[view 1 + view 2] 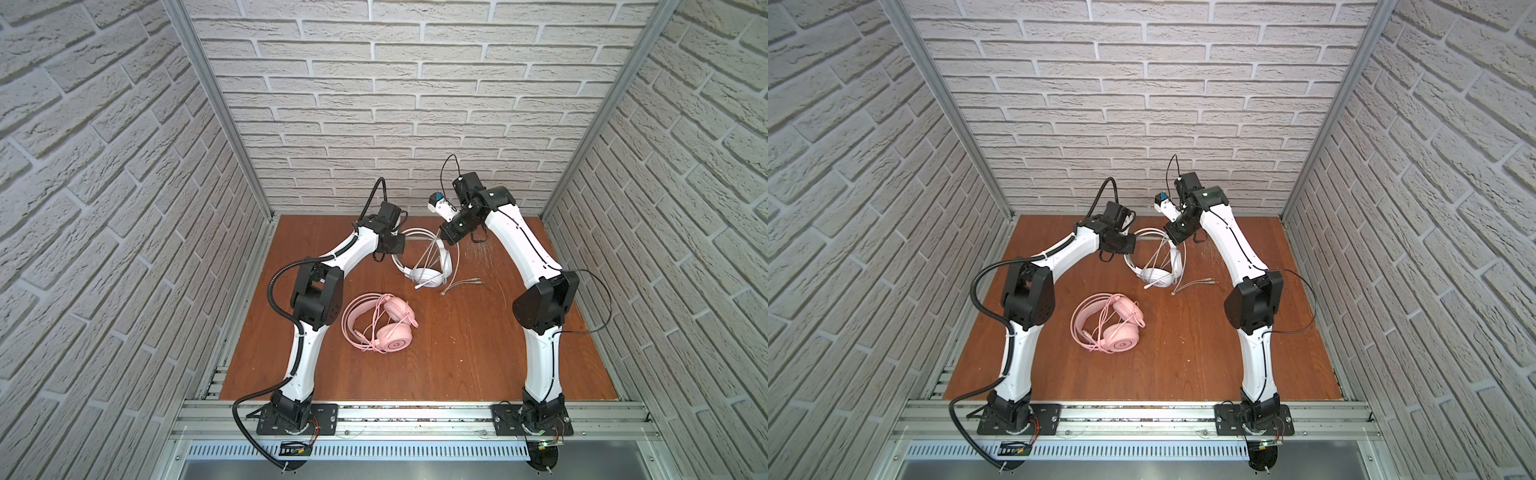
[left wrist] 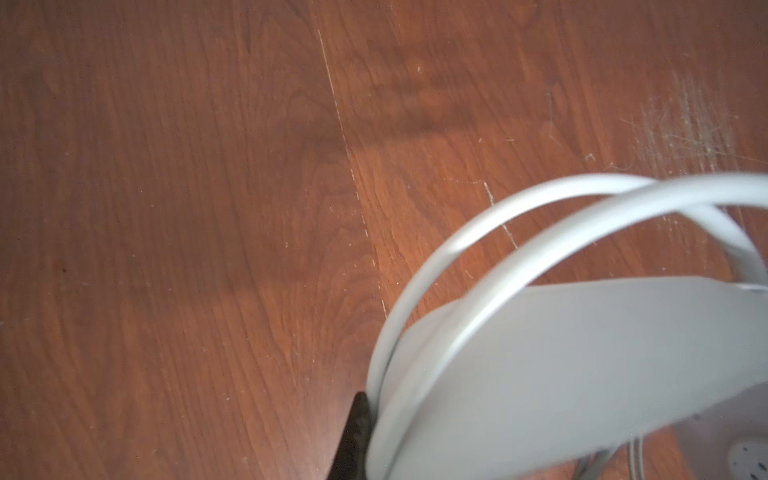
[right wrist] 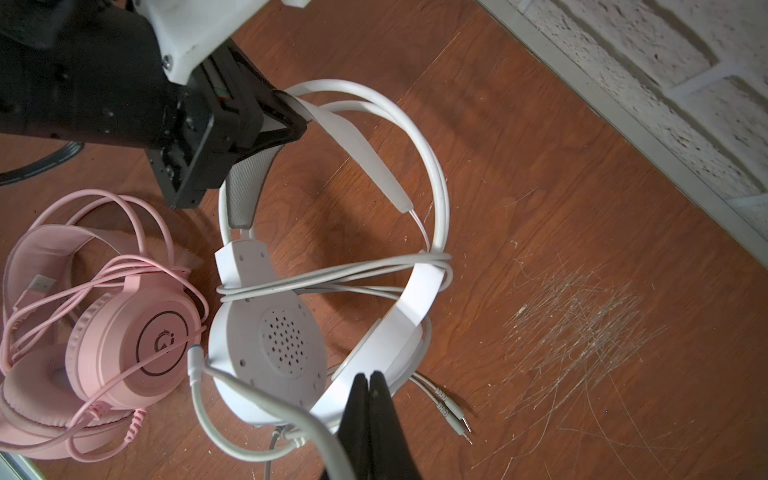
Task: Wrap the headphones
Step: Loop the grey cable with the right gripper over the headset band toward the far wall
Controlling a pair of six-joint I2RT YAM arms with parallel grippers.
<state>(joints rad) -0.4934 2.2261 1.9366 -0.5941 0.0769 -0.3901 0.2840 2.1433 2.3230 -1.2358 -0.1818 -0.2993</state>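
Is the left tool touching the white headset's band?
Touching. The right wrist view shows the left tool clamped on the white headset's band.

white headset (image 2: 582, 374): blurred, cut off | pink headset (image 3: 104, 332): cut off

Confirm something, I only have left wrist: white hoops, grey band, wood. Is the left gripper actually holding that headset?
Observer: Yes. The right wrist view shows the left gripper shut on the headband of the white headphones.
Operator: Right gripper?
Observer: The right gripper is shut on the white cord; in both top views strands run taut from it down to the cup.
Operator: Pink set?
Observer: The pink headphones lie on the table nearer the arm bases, cord looped over them, clear of both grippers.
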